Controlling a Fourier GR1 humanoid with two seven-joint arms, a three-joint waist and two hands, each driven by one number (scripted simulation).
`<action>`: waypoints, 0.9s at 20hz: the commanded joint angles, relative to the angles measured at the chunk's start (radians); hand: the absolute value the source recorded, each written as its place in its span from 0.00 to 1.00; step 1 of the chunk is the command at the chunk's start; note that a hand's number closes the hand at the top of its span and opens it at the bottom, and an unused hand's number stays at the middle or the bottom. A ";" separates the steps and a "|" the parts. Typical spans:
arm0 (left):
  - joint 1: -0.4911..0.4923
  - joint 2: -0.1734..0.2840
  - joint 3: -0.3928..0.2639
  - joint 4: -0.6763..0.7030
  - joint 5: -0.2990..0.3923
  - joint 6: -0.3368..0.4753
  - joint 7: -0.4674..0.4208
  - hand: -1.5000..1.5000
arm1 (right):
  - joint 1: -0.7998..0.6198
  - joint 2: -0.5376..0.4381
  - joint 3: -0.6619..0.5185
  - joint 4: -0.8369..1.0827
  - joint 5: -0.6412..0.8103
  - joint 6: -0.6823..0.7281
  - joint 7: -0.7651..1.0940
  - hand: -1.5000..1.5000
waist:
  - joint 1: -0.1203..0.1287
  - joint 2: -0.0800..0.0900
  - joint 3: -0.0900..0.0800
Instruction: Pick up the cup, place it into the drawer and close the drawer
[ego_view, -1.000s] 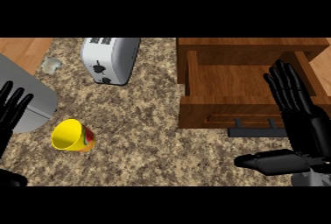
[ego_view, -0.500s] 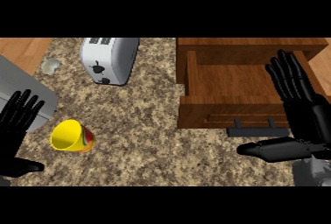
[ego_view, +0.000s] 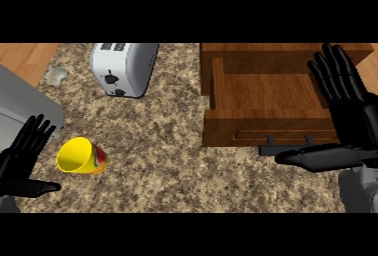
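A yellow cup (ego_view: 80, 156) with a red and green band stands upright on the granite counter at the lower left, its mouth facing up. My left hand (ego_view: 22, 160) is just left of it, fingers straight and apart from the cup, thumb pointing right below it. The wooden drawer (ego_view: 269, 100) stands open at the upper right, its inside bare and its dark handle (ego_view: 284, 142) at the front. My right hand (ego_view: 351, 117) hovers open over the drawer's right side, thumb stretched left near the handle.
A silver toaster (ego_view: 122, 67) stands at the back centre. A small glass (ego_view: 56, 75) sits at the far left, next to a grey appliance (ego_view: 18, 107) along the left edge. Wooden floor shows beyond the counter's upper left corner.
My left hand has moved right, toward the cup. My right hand has shifted slightly up and further over the drawer. The cup and drawer have stayed put.
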 joint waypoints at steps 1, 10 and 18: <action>-0.089 0.006 -0.023 0.210 -0.102 0.026 -0.134 0.00 | -0.020 -0.002 -0.003 0.012 0.001 0.005 0.014 0.00 | 0.000 -0.001 0.000; -0.212 0.006 -0.040 0.593 -0.212 0.090 -0.415 0.00 | 0.016 -0.008 -0.021 -0.087 -0.037 0.013 0.055 0.00 | -0.014 0.003 -0.002; -0.217 0.002 -0.048 0.661 -0.231 0.089 -0.552 0.00 | 0.002 0.004 -0.023 0.010 -0.018 0.021 -0.020 0.00 | -0.016 0.008 -0.004</action>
